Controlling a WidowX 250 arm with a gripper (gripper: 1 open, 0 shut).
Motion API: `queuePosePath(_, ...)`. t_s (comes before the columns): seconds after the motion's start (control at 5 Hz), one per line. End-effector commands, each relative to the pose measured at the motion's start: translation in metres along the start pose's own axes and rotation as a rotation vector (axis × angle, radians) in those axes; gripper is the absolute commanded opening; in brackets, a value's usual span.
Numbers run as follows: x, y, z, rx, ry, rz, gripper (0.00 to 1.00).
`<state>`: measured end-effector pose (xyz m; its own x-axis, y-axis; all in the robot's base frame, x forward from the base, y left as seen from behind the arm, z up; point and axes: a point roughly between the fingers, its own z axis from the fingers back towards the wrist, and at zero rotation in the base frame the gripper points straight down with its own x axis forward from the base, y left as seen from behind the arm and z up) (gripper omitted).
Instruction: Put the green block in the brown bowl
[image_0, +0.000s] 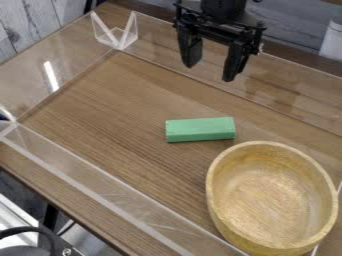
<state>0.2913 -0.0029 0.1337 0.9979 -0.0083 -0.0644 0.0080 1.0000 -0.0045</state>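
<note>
black gripper (215, 58) points down, fingers spread, empty, seemingly above table behind green block (201, 129); brown bowl (271, 193) near block.

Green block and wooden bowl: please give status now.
Gripper jaws open, empty, hanging above the table. Flat green rectangular block lies on the table, beside the round tan wooden bowl, not inside. Nothing between them.

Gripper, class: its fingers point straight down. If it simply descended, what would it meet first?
Probably bare table. The open gripper hangs above and behind the green block, apparently missing it and the brown bowl, though depth from one view is uncertain.
</note>
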Motion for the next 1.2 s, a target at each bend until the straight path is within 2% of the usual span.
queuePosePath(0.0,0.004,-0.009,-0.004,-0.006,0.013,-0.018,1.0)
queuePosePath(0.2,0.012,-0.03,-0.001,-0.023,0.005,-0.066,1.0)
queuePosePath(0.6,0.044,-0.097,-0.007,-0.04,-0.023,-0.175,1.0)
queuePosePath(0.8,0.061,-0.12,-0.013,-0.046,-0.039,-0.214,1.0)
queuePosePath(1.0,0.072,-0.132,-0.02,-0.046,-0.042,-0.233,1.0)
